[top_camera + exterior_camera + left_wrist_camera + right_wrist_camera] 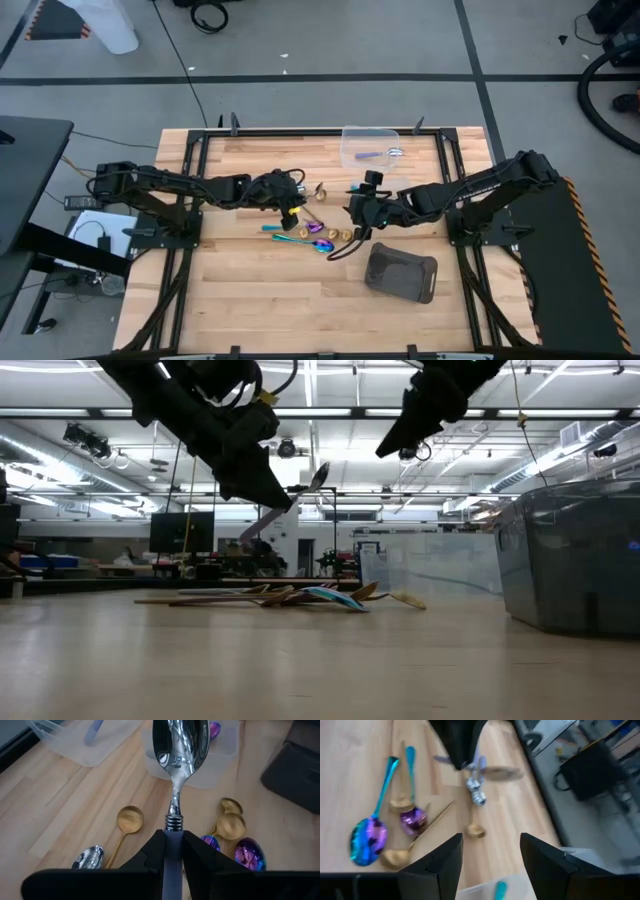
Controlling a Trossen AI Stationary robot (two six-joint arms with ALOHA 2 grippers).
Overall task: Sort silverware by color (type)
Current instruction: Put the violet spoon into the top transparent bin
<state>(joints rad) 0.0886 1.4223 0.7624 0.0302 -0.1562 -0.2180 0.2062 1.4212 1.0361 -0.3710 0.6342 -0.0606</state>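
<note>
Left gripper (173, 851): fingers clamped on lilac-handled silver spoon (180, 750), held above table centre.
Right gripper (491, 851): fingers apart, empty, at its 3 o'clock.
Loose silverware (318, 234): on wooden table (260, 300), below both.

Held spoon (180, 750) bowl (silver) cut off by frame's edge.

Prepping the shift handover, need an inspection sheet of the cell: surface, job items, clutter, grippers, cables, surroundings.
Surface: wooden table, bare in front.
Job's things: silver spoon lifted off the table; gold and rainbow spoons loose mid-table; one piece in the clear tub.
Clutter: dark grey tray.
Grippers: left gripper shut on the silver spoon's lilac handle; right gripper open, empty, above the pile.
Cables: loose cables on the floor.
Surroundings: a person far back, beyond the table.
</note>
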